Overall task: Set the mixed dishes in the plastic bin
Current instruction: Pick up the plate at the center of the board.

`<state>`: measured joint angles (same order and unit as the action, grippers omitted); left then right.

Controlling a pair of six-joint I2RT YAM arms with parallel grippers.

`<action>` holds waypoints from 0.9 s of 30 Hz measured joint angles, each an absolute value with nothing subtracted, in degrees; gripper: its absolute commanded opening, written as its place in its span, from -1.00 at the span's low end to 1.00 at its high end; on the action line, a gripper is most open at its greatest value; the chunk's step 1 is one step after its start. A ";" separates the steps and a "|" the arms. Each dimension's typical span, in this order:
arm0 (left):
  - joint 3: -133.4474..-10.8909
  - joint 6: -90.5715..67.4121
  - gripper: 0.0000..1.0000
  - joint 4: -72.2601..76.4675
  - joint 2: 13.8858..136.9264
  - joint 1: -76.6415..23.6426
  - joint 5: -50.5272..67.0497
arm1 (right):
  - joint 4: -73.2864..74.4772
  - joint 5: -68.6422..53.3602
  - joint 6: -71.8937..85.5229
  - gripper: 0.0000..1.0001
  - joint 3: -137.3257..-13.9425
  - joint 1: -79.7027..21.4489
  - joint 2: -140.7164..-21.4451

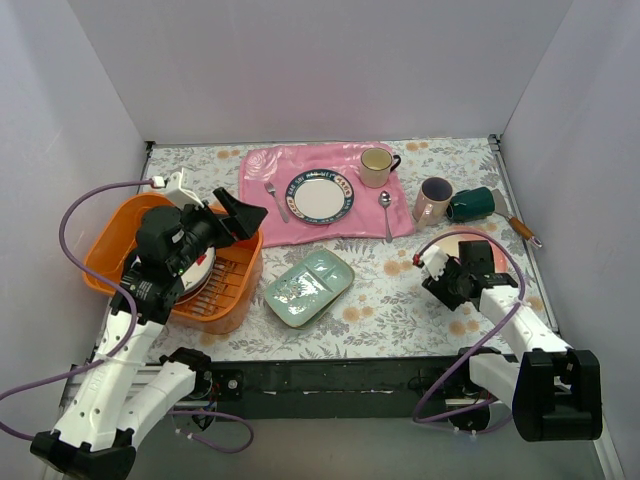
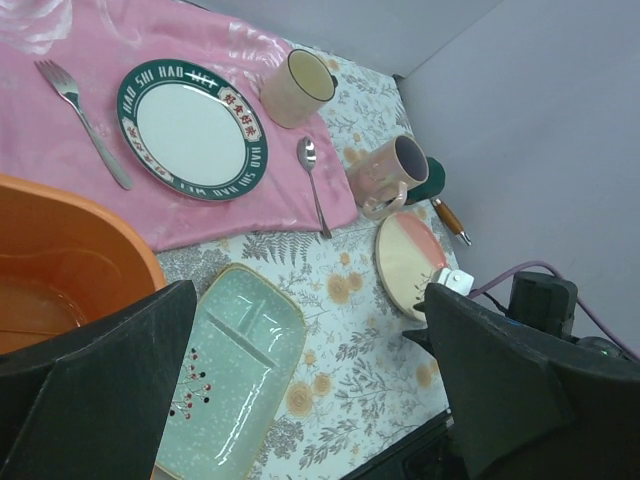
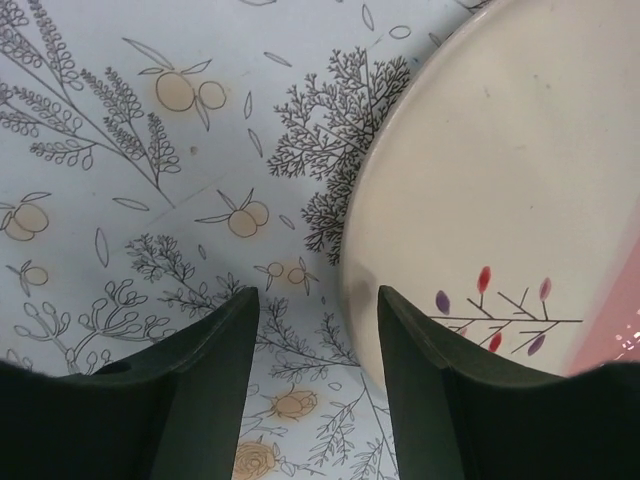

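Observation:
The orange plastic bin [image 1: 112, 240] sits at the left, and a plate [image 1: 199, 274] in it shows only partly under my left arm. My left gripper [image 1: 238, 222] hovers open above the bin's right rim, holding nothing. The pale green divided tray [image 1: 308, 287] lies mid-table. A pink mug [image 1: 433, 200] stands beside a dark green mug [image 1: 472, 204] that lies tipped over. My right gripper [image 3: 315, 292] is open and straddles the left rim of the pink and cream plate [image 3: 500, 180]. One of its fingers is over the plate and the other over the cloth.
On the pink mat [image 1: 270, 225] lie a white plate with a dark patterned rim [image 1: 320, 195], a cream mug [image 1: 376, 166], a fork [image 1: 276, 200] and a spoon [image 1: 386, 213]. A wooden-handled utensil [image 1: 525, 230] lies by the right wall. Grey walls enclose the table.

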<state>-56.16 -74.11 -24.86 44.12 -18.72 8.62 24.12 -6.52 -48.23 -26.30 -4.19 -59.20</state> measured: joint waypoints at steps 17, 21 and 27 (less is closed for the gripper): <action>-53.58 -75.31 0.96 -19.94 44.16 -18.72 18.52 | 17.69 -4.47 -49.84 -0.97 -26.55 -4.97 -63.81; -53.12 -72.93 0.97 -17.54 45.30 -18.72 23.70 | 19.25 -4.51 -50.52 -0.97 -27.14 -4.97 -63.70; -53.12 -66.02 0.96 -15.40 48.86 -20.51 29.19 | 31.42 -7.42 -53.84 -0.97 -29.15 -4.89 -59.79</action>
